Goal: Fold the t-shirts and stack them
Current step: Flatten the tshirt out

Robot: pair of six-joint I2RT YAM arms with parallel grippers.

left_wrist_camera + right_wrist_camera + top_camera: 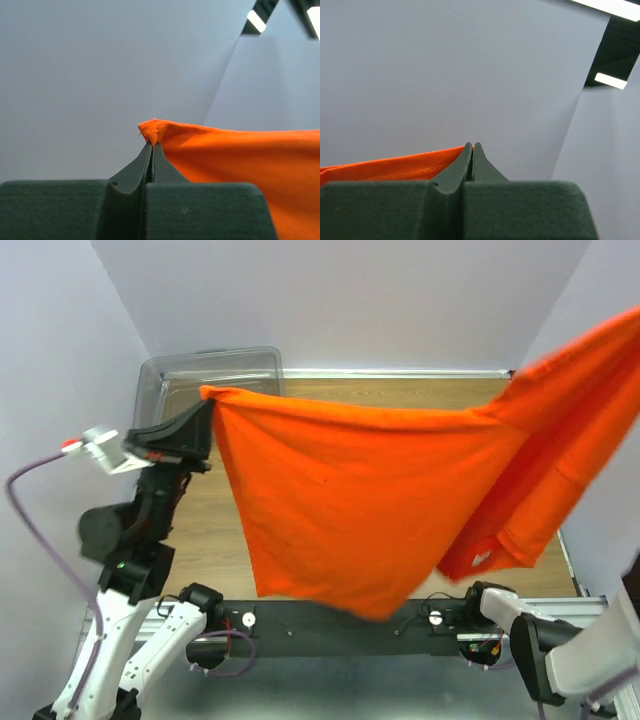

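Pale walls [400, 300] close in a wooden table [200, 530] on three sides, and I am looking down on it from behind the arms. Nearest to me, the black rail [330, 625] at the table's near edge carries both arm bases.

Just above that rail hangs the lower edge of the orange t-shirt [350, 500]. It is stretched out in the air between my two arms, clear of the wood and spread like a sheet. A small white neck tag [483, 558] shows on the folded part drooping at the lower right.

My left gripper [152, 145] is pressed together on the shirt's upper left corner. In its wrist view a small peak of orange fabric sticks out past the tips, and the cloth runs off to the right.

My right gripper [472, 145] is out of the overhead frame, where the shirt climbs off the upper right edge. In its wrist view the fingers meet with no gap, and orange cloth comes in from the left right up to the tips, so I read it as pinched there too.

Beyond the shirt, a clear plastic bin [170, 380] sits at the far left corner of the table against the back wall.
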